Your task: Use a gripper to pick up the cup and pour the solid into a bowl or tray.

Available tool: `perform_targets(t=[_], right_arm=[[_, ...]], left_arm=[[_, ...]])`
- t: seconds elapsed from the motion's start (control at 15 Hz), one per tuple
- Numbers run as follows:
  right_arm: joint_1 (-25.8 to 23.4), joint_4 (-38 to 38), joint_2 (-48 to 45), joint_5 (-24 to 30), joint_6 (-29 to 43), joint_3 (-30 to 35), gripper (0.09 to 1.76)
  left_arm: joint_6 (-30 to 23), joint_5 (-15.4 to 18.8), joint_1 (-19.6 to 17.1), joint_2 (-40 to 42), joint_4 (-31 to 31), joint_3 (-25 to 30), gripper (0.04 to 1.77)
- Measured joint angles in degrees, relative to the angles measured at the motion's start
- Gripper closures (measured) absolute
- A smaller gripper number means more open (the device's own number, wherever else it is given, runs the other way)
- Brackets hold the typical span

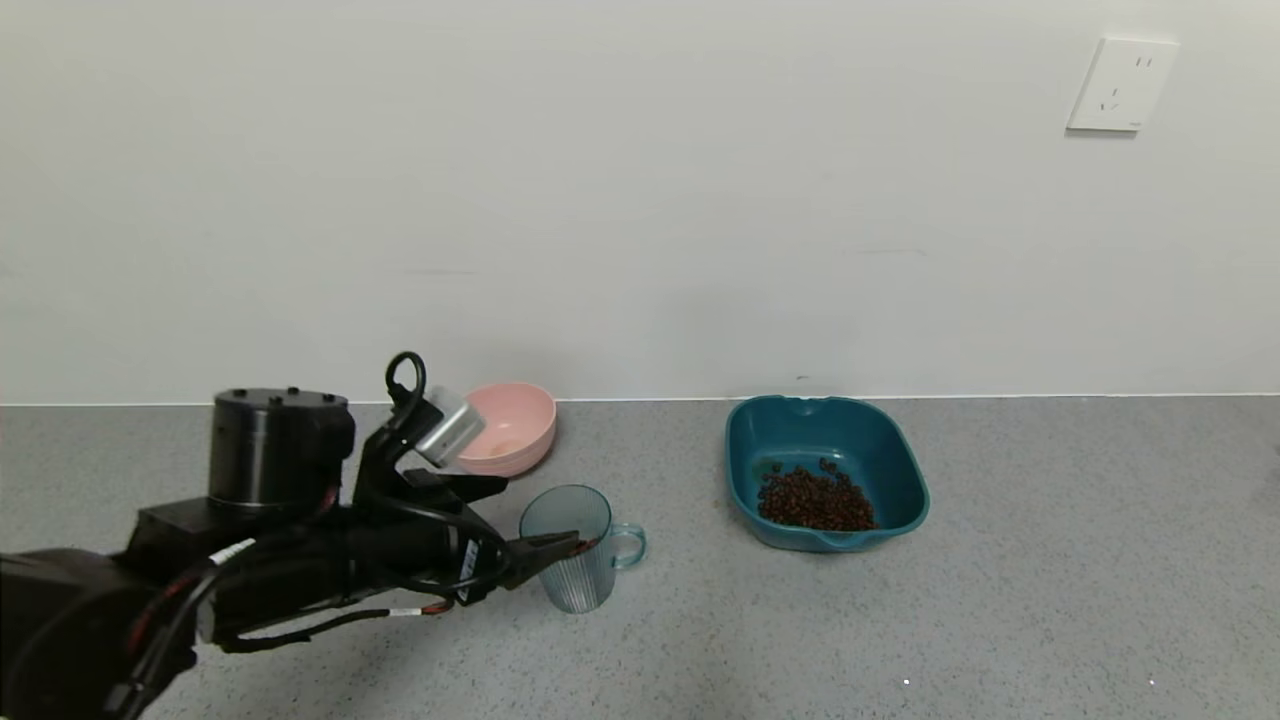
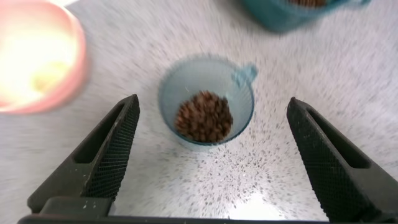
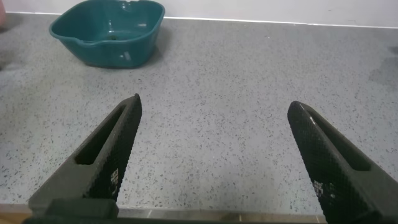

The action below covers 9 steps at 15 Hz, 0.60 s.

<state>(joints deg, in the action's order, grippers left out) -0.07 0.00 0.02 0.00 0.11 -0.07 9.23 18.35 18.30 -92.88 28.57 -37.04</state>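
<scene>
Blue-grey cup [image 2: 206,102] upright on tabletop [image 1: 1050,560], holding beans [image 2: 204,117] | left gripper [image 2: 211,146] spread wide, cup untouched | right gripper [image 3: 214,155] wide, idle | tray [image 1: 825,470] holds beans.

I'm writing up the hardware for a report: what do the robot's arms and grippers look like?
The left gripper is a black two-fingered claw with long tapered fingers whose inner pads are cross-hatched. Behind it sit a black cylindrical wrist, a silver-grey block, loose black cables looping up, red wiring and small white labels. The right gripper shows matching black textured fingers with faint small markings.
</scene>
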Motion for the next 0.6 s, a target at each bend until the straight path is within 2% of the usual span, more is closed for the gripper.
perform_targets(t=[0.13,0.33,0.47,0.6], right_arm=[[0.0,0.0,0.0,0.0,-0.04,0.0,0.14],[0.0,0.0,0.0,0.0,-0.01,0.0,0.14],[0.05,0.0,-0.02,0.0,-0.01,0.0,0.14],[0.0,0.0,0.0,0.0,-0.01,0.0,0.14]], left_arm=[[0.02,-2.73,-0.2,6.74,-14.08,-7.62,0.11],[-0.05,-6.91,-0.33,14.49,-31.93,-18.7,0.11],[0.0,-10.45,-0.28,18.19,-41.44,-24.39,0.11],[0.02,-15.43,-0.02,21.16,-46.04,-28.09,0.1]])
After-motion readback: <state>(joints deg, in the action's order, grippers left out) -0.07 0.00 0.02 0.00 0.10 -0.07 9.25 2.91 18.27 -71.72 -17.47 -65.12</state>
